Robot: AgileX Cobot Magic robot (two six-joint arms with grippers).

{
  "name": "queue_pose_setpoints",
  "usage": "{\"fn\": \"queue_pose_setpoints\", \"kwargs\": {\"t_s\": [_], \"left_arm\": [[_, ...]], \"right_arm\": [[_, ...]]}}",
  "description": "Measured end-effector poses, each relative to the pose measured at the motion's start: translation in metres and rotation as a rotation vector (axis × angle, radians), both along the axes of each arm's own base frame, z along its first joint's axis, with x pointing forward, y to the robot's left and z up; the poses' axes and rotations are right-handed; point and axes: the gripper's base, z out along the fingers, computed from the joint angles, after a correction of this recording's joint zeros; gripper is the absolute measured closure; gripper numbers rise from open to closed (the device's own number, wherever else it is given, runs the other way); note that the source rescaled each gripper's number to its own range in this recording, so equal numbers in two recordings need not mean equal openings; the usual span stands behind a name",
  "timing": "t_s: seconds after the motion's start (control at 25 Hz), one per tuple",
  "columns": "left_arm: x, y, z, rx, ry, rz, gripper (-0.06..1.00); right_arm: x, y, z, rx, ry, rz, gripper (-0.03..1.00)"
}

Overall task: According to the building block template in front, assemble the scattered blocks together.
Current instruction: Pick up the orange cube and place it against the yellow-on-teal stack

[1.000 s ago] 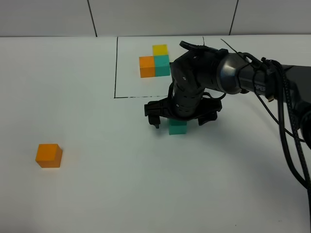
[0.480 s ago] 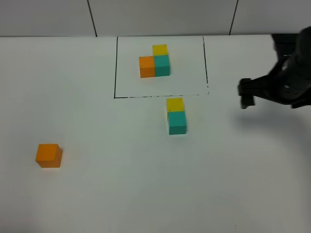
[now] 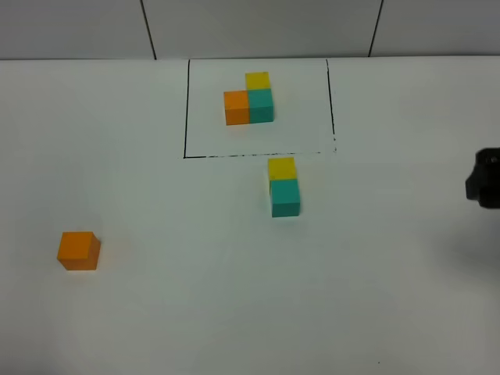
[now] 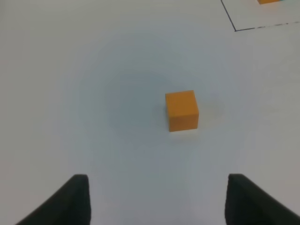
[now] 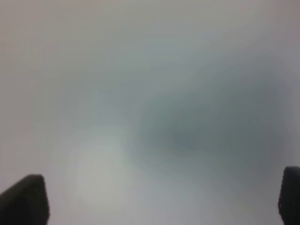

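R end effector (image 5: 159,199) spread wide, empty — far right.

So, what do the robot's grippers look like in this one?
Little shows. The left gripper has two matte black fingers with blunt, rounded tips; the right gripper looks alike, though blurred. No cables or markings are visible.

High camera overlooks the table (image 3: 156,320) — left wrist, nearer, shares the loose orange cube (image 3: 78,250).
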Motion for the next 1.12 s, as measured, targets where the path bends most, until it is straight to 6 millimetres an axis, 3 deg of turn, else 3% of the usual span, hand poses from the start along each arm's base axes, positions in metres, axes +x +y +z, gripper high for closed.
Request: {"fn": "queue_pose_setpoints", "kwargs": {"t_s": [0.24,0.44,0.56,0.88,1.12], "left_arm": [[0.000,0.000,0.000,0.000,0.000,0.000,0.55],[0.000,0.000,0.000,0.000,0.000,0.000,0.55],[0.000,0.000,0.000,0.000,0.000,0.000,0.55],[0.000,0.000,0.000,0.000,0.000,0.000,0.55],[0.000,0.000,0.000,0.000,0.000,0.000,0.55]], "right_arm": [[-0.080,-0.007,0.014,0.010,-0.093,0.047,-0.03],[-0.140,-0.011,0.006,0.025,-0.194,0.076,-0.03],[-0.164,-0.014,0.000,0.017,-0.279,0.105,-0.03],[-0.200,-0.014,-0.014,0.042,-0.511,0.178,-0.03],[-0.209,-0.015,-0.013,0.043,-0.575,0.179,-0.03]]}}
